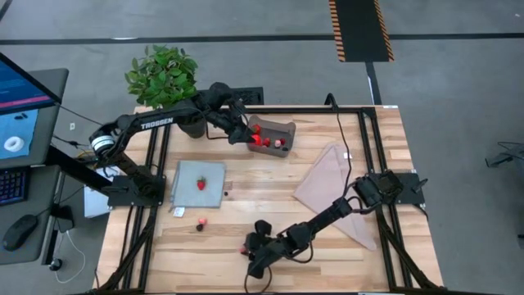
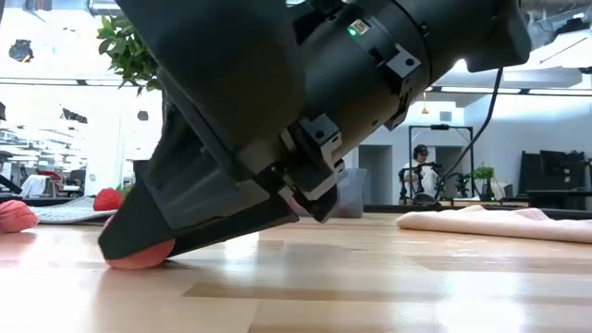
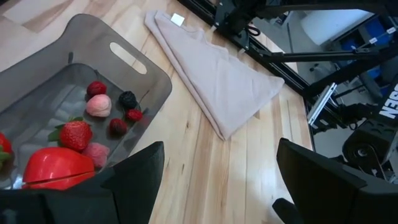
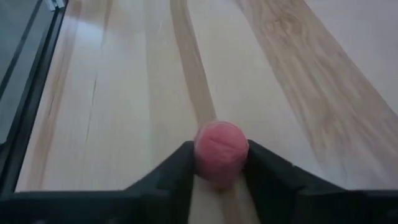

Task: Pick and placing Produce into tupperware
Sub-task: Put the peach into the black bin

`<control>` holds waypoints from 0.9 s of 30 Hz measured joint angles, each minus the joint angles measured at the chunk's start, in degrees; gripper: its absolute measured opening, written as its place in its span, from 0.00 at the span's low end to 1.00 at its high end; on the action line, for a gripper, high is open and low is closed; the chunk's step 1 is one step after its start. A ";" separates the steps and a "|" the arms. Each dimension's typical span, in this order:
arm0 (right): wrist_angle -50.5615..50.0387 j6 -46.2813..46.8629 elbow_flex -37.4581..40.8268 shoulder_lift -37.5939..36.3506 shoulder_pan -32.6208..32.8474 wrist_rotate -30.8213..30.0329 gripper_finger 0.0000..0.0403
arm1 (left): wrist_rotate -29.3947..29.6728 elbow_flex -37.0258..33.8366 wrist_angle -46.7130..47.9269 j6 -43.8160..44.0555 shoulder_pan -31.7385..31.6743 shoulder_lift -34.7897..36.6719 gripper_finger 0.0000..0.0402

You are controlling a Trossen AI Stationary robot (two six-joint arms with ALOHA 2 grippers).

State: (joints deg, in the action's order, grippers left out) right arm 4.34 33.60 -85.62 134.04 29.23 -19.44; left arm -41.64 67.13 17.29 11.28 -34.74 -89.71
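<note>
Pink berry point(image 4: 221, 151) sits pinched between the right gripper point(image 4: 219, 163) fingers, low centre of the overhead frame. Lift straight, squeezing gently. The tupperware point(image 1: 273, 136) waits upper centre, where the left gripper point(image 1: 240, 131) hovers spread open, holding nothing.

grey floor point(image 1: 458, 98), bright office behind, monitor point(image 1: 20, 106) left.

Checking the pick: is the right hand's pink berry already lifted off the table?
No: the pink berry sits on the table between the right hand fingers.
</note>
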 joint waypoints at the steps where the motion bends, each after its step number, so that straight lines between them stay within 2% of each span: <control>1: -0.02 -0.20 0.00 0.00 -0.06 0.06 0.30 | 0.00 0.00 0.11 0.01 0.00 0.07 0.74; 5: -1.24 -0.65 0.00 -0.54 -0.43 0.37 0.20 | -1.86 -0.07 0.55 0.00 0.00 1.47 0.74; 12: -6.20 -0.90 0.15 -2.65 -1.58 -0.78 0.27 | -0.48 -0.04 5.89 -2.17 0.98 9.82 0.74; 19: -14.72 -2.50 0.30 -5.35 -4.06 -3.73 0.23 | 6.70 -0.04 12.21 -5.03 4.63 20.91 0.74; 27: -18.57 -6.68 0.28 -10.48 -7.77 -4.57 0.25 | 19.39 -0.86 22.65 -7.52 11.02 32.02 0.73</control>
State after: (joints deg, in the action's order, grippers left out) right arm -14.23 26.92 -85.34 123.55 21.45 -24.00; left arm -22.25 66.28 39.94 3.76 -23.72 -57.69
